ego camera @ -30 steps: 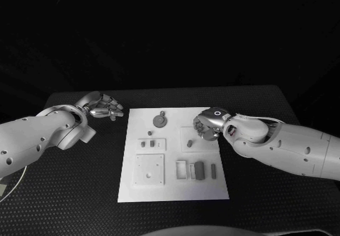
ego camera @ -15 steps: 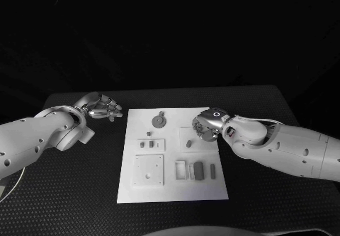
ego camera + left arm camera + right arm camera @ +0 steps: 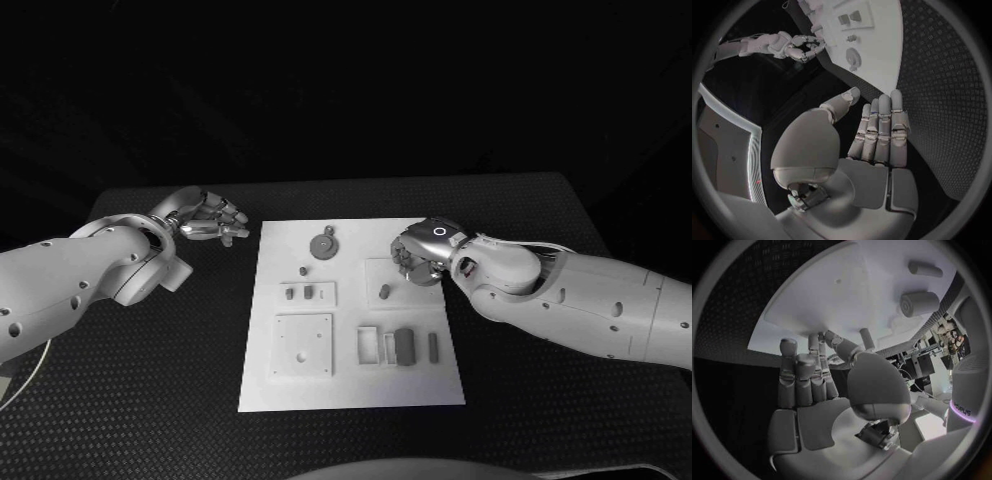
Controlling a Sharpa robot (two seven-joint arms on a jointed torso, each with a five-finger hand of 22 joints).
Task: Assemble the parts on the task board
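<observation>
Currently the task board (image 3: 353,385) lies mid-table (image 3: 144,400), grey parts (image 3: 402,346) resting on it. Left robot hand (image 3: 209,218) hovers beside it, fingers side by side, empty. Right robot hand (image 3: 423,258) hovers over its edge; its grasp cannot be judged.

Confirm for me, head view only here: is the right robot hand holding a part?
Observer: No. The right wrist view shows the right robot hand with an empty palm, fingers extended toward the task board.
Operator: Left one?
Observer: The left wrist view shows the left robot hand empty too, fingers straight and side by side, over the black table beside the board.
</observation>
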